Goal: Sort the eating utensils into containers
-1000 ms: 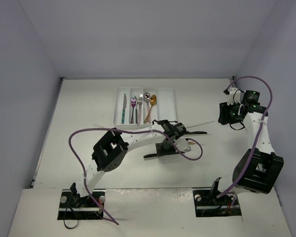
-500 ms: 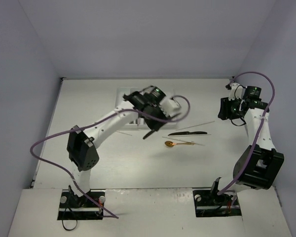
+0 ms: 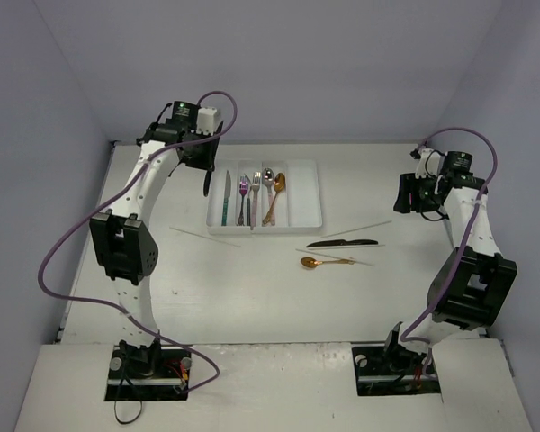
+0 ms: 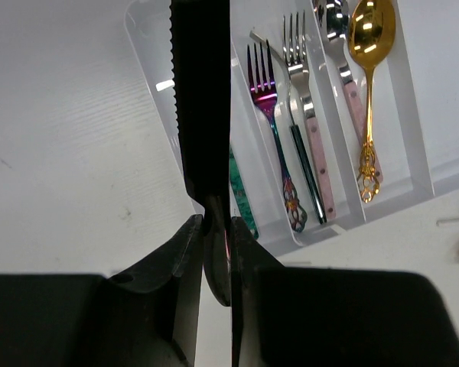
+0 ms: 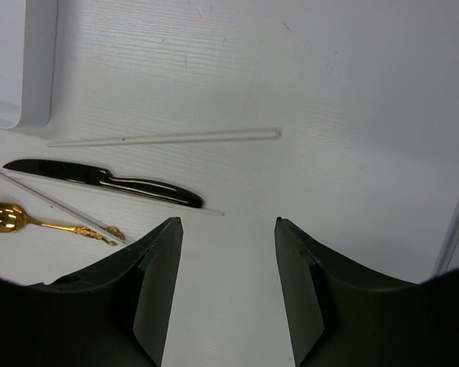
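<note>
Above the surface [image 3: 252, 297], a likely stiff, slick knife [image 4: 201, 92] is being pinched by its handle in the left end effector [image 4: 216, 226]

The white cutlery tray [image 3: 308, 193] holds, from left to right, a teal-handled knife [image 3: 226, 202], an iridescent fork [image 4: 275, 130], a pink-handled fork [image 4: 294, 42], a pink-handled spoon [image 4: 350, 99] and an ornate gold spoon [image 4: 366, 92]. A serrated black knife [image 4: 201, 99] hangs pinched in the left gripper [image 4: 214, 229] at the tray's 9 o'clock edge. At the tray's 5 o'clock lie a second black knife [image 3: 342, 242], a loose gold spoon [image 3: 322, 262] and pale chopsticks [image 3: 360, 228]. A lone chopstick [image 3: 204, 236] lies at 7 o'clock.
</note>
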Controlling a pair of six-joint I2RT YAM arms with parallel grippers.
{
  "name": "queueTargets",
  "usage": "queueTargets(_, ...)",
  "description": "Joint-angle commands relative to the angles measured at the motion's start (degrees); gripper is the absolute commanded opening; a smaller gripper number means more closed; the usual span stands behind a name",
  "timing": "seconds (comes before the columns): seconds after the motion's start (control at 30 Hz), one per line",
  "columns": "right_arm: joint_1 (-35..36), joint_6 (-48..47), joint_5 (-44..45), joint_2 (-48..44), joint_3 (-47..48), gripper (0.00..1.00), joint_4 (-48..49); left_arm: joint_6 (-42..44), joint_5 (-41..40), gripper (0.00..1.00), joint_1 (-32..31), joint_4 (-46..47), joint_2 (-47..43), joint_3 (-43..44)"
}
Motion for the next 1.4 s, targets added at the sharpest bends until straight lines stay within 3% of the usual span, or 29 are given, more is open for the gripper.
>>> queueTargets(0.0,2.1,0.7,1.2,-0.6,2.9,0.51,0.8,-3.0,3.3,0.00,1.6,3.5,3.6,5.4)
queueTargets(0.2,4.9,0.9,4.1,-1.8,2.2,0.70,0.7,-4.9,6.2,0.00,1.6,4.1,8.3,8.6)
queueTargets(0.57,5.0,0.5,6.6,-3.9,1.3,0.95,0.5,-10.7,9.0,0.00,0.9,6.2,9.1,-1.7)
queueTargets(0.73,5.0,0.0,6.6,-3.7,1.5,0.97,0.4,-12.6,8.8,0.00,0.9,7.2,8.7,-6.3)
queueTargets(0.97,6.5,-2.9,7.0,-4.4,1.2,0.97,0.2,-12.6,9.2,0.00,0.9,7.2,9.1,-6.1)
queueTargets(1.03,7.6,-5.2,7.7,-5.3,0.7,0.96,0.2,-12.6,9.3,0.10,1.0,7.3,9.1,-6.0)
queueTargets(1.1,9.9,-8.1,9.0,-6.5,0.3,0.97,-0.3,-12.7,9.6,0.33,0.9,7.3,8.8,-5.9)
queueTargets(1.2,12.5,-13.9,9.2,-7.9,-0.2,0.96,-1.2,-12.3,10.4,0.49,0.9,7.2,7.9,-4.3)
queueTargets(1.37,19.1,-25.6,9.1,-11.0,-1.5,0.82,-3.0,-10.6,12.7,0.54,1.0,7.7,4.4,3.3)
